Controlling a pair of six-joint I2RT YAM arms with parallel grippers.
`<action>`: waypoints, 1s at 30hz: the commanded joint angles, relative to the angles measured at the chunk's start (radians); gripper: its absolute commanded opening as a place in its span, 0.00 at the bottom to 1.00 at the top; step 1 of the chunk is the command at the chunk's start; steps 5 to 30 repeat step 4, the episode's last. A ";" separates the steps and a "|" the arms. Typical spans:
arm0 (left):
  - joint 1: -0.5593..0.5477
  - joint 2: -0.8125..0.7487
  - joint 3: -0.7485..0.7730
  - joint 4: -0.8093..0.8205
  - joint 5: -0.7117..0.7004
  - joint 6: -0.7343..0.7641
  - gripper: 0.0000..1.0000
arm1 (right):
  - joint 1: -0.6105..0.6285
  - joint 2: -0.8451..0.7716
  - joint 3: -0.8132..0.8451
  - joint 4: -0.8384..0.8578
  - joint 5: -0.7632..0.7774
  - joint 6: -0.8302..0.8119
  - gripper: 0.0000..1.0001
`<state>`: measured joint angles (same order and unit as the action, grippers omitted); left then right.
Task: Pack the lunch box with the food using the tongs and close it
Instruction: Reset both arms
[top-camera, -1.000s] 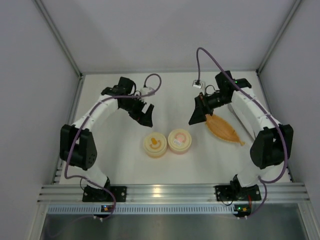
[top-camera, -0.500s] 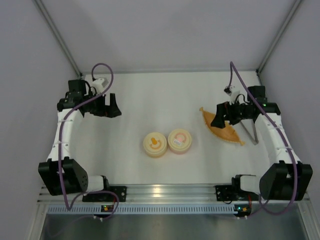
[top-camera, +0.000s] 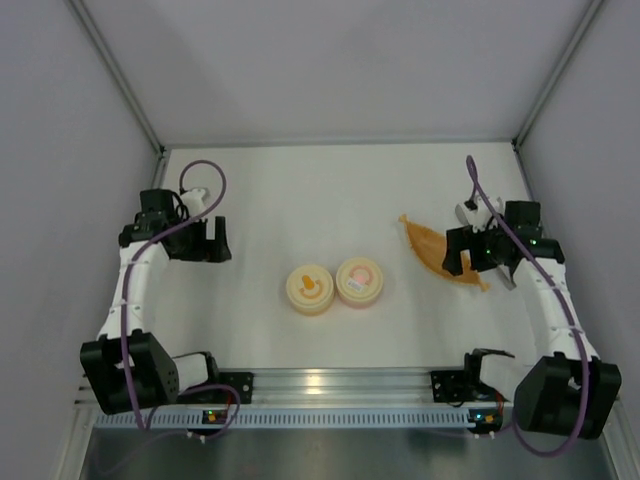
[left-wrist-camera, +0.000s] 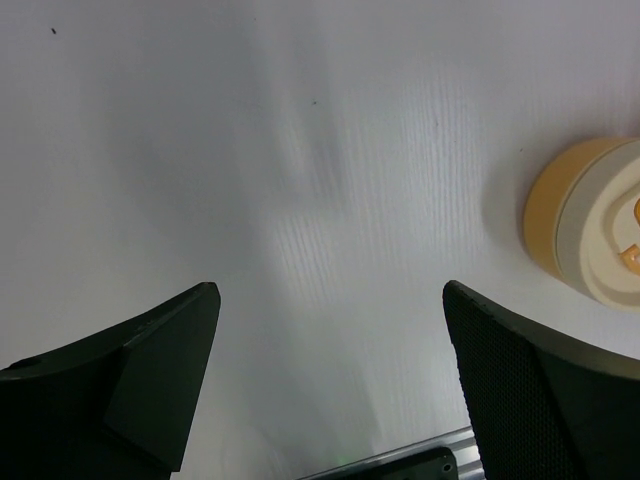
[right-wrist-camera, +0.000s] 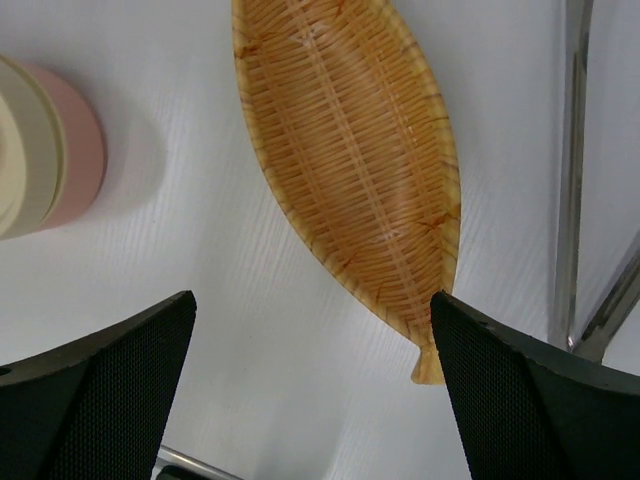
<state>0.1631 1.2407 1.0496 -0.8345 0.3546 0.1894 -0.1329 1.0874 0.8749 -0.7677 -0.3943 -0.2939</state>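
The lunch box shows as two round tubs side by side mid-table, a yellow one (top-camera: 310, 289) and a pink one (top-camera: 359, 282), each under a cream lid. My left gripper (top-camera: 212, 241) hangs open over bare table far left of them; its wrist view catches the yellow tub (left-wrist-camera: 560, 215) at the right edge beyond the open left gripper (left-wrist-camera: 330, 300). My right gripper (top-camera: 457, 252) is open above the tail of an empty orange woven tray (top-camera: 430, 246). The tongs (right-wrist-camera: 572, 170) lie just right of the tray (right-wrist-camera: 350, 150), outside the open right gripper (right-wrist-camera: 312, 300). No food is in view.
The pink tub (right-wrist-camera: 75, 150) sits left of the tray in the right wrist view. Enclosure walls stand close to both arms on the left and right. An aluminium rail (top-camera: 330, 383) with the arm bases runs along the near edge.
Both arms have swung out from the middle: the left to the table's left side, the right one to the right and down over the tray's tail. Neither has taken hold of anything.
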 joint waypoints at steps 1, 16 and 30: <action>0.007 -0.047 -0.010 0.077 -0.046 0.013 0.98 | -0.016 -0.035 0.006 0.085 0.031 0.010 0.99; 0.007 -0.061 -0.005 0.077 -0.046 0.012 0.98 | -0.017 -0.072 0.001 0.103 0.037 0.016 0.99; 0.007 -0.061 -0.005 0.077 -0.046 0.012 0.98 | -0.017 -0.072 0.001 0.103 0.037 0.016 0.99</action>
